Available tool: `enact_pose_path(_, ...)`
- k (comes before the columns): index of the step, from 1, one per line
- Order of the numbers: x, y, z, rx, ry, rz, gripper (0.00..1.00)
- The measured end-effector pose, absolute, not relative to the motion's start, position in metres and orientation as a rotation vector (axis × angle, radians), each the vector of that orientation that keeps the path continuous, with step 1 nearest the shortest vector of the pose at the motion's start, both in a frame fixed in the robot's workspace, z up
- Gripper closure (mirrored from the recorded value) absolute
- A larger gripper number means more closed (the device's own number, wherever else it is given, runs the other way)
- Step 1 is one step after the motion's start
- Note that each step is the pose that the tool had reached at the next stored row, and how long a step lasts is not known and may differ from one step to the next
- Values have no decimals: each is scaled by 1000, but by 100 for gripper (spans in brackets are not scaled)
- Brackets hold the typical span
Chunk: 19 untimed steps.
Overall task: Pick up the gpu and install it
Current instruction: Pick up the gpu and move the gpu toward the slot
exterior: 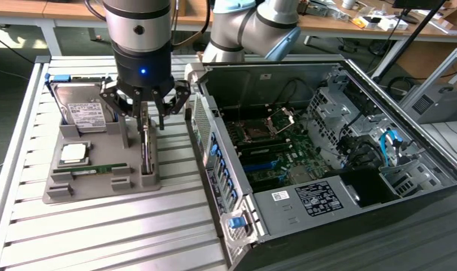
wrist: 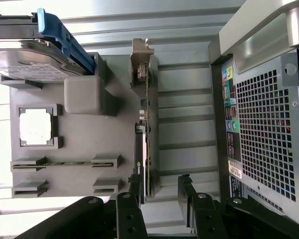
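Two dark fingers (wrist: 187, 199) of the arm's black gripper (wrist: 160, 183) are standing wide apart, holding nothing. The gripper is hovering just above the gpu (wrist: 145, 149), a thin flat green-and-dark circuit card with a silver metal bracket at one end, which is sitting upright on its edge in a slot of the grey plastic holder tray (wrist: 79, 144). The card's long axis is running along the gap between the fingers, so one finger appears to be hanging on each flat side, the card lying nearer one finger than the other.
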<state>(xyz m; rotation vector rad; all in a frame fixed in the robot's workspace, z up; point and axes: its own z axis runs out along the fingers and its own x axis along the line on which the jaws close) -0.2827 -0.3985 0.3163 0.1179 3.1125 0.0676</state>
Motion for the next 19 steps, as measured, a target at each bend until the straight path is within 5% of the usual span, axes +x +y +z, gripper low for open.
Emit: enact_pose_path(19,-283,-399,312,118,3112,68,57)
